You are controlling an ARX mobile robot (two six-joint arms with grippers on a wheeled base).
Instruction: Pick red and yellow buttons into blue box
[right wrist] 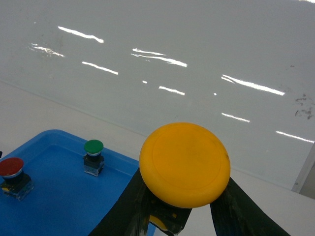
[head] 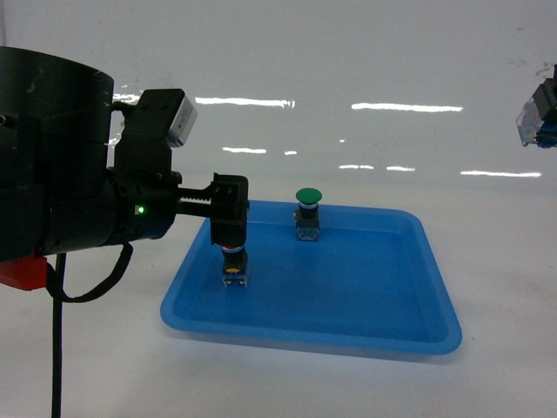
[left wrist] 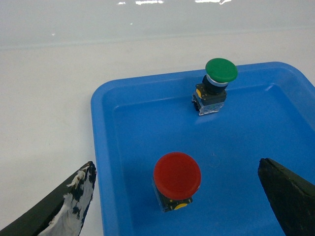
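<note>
While the left gripper [left wrist: 177, 196] is hanging spread wide over the red button [left wrist: 177, 175], a careless close risks tipping the button or glancing off its domed cap. The shallow blue tray [left wrist: 123, 147] below the gripper is holding that button, with the green button [left wrist: 220, 71] standing beyond it. The right gripper [right wrist: 179, 209] is pinching the yellow button [right wrist: 184, 163] aloft; a weak grip could drop it. The tray is the blue box.

a green-capped button [head: 308, 212] stands upright in a shallow blue tray [head: 383, 335] on a white table [head: 496, 261].
</note>
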